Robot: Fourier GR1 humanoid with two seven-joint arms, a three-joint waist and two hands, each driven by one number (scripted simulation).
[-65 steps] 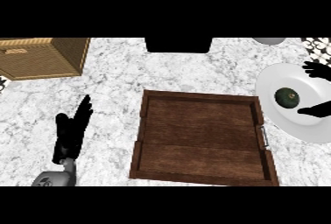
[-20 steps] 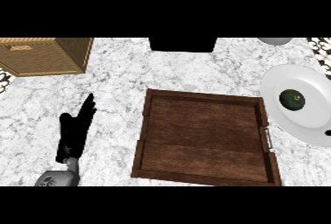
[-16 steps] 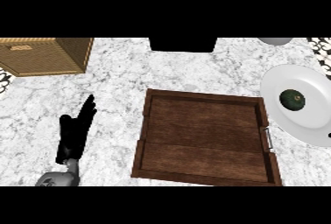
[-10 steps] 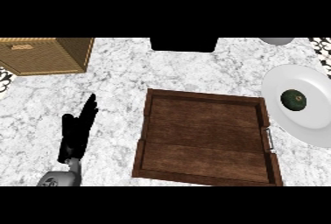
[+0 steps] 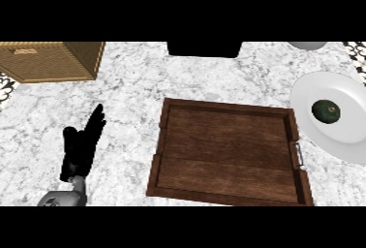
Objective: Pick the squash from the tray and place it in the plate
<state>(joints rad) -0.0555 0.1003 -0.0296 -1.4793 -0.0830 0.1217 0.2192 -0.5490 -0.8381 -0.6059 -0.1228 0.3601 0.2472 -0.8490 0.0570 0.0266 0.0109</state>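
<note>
**Squash on the plate, left hand resting**

I see my left hand (image 5: 82, 145) low at the view's left, fingers straight and together, holding nothing. Just to its right lies the wooden tray (image 5: 230, 151) on the marble counter (image 5: 136, 82). Farther right, beyond the tray, the dark green squash (image 5: 327, 111) sits on the white plate (image 5: 343, 140). A wicker box (image 5: 49, 60) stands ahead of the hand. My right hand shows nowhere.

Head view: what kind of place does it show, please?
Most likely a kitchen counter: a white-and-grey marbled countertop with a wooden tray, a white plate holding a dark green squash, and a woven box at the far left. The left hand rests open beside the tray.
</note>
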